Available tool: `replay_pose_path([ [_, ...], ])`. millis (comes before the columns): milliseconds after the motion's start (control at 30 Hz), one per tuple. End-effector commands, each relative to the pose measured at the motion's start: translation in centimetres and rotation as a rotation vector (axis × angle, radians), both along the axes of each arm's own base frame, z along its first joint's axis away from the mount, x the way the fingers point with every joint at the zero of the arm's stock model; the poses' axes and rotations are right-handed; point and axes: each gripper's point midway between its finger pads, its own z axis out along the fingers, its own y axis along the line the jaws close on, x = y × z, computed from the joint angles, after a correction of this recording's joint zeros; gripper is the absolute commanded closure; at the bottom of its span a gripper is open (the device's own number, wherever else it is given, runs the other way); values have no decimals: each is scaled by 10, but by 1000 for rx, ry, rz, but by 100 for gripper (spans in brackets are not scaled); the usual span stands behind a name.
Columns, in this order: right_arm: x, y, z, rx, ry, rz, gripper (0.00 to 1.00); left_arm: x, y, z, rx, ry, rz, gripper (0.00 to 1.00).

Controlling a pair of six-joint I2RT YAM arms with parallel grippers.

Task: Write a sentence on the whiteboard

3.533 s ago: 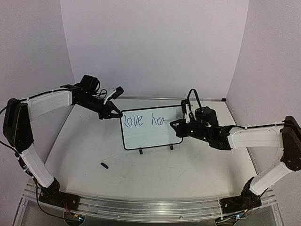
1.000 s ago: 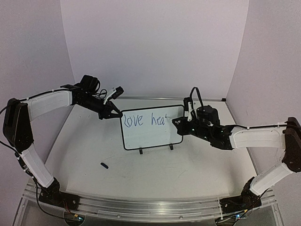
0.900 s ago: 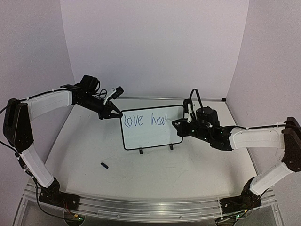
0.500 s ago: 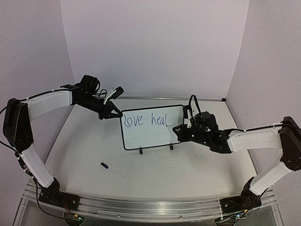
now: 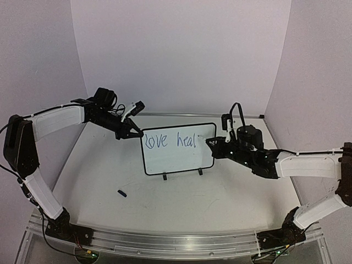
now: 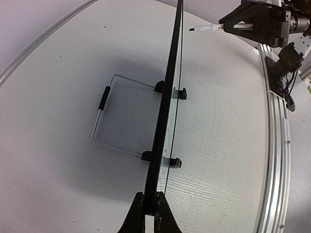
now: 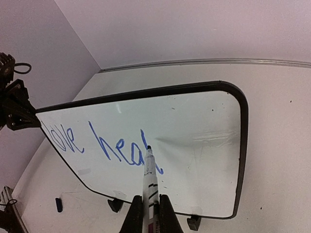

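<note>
Firmly, my right claw (image 7: pixel 147 200) is closed around a marker (image 7: pixel 148 170), its tip up by the last letter of the sentence (image 7: pixel 104 145) (blue, reading "love heal" so far); whether tip meets surface I cannot tell; my left claw (image 6: pixel 149 206) pinches the left rim of the whiteboard (image 7: pixel 194 136); that board stands upright on its feet around the middle of the table (image 5: pixel 220 192); a small dark object (image 5: pixel 122 193) lies closer to the near edge, toward the left.
</note>
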Motion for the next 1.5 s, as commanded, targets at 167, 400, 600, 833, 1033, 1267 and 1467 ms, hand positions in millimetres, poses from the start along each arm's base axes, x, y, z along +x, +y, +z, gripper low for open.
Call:
replay_pose_path([
  [167, 10, -1, 3, -13, -27, -29, 100, 8, 7, 13, 20, -94, 17, 100],
  [400, 15, 1, 1, -21, -25, -42, 100, 9, 7, 13, 20, -95, 17, 100],
  [600, 18, -1, 3, -27, -34, -60, 100, 8, 7, 13, 20, -94, 17, 100],
  [833, 19, 10, -1, -31, -20, -16, 100, 8, 7, 12, 20, -95, 17, 100],
  [1033, 16, 13, -13, -37, 9, 3, 100, 8, 7, 13, 19, -97, 17, 100],
  [1267, 14, 3, -23, -46, 31, -33, 100, 8, 7, 13, 19, -97, 17, 100],
  [1467, 14, -8, -17, -51, 14, -80, 100, 8, 7, 13, 19, -96, 17, 100],
])
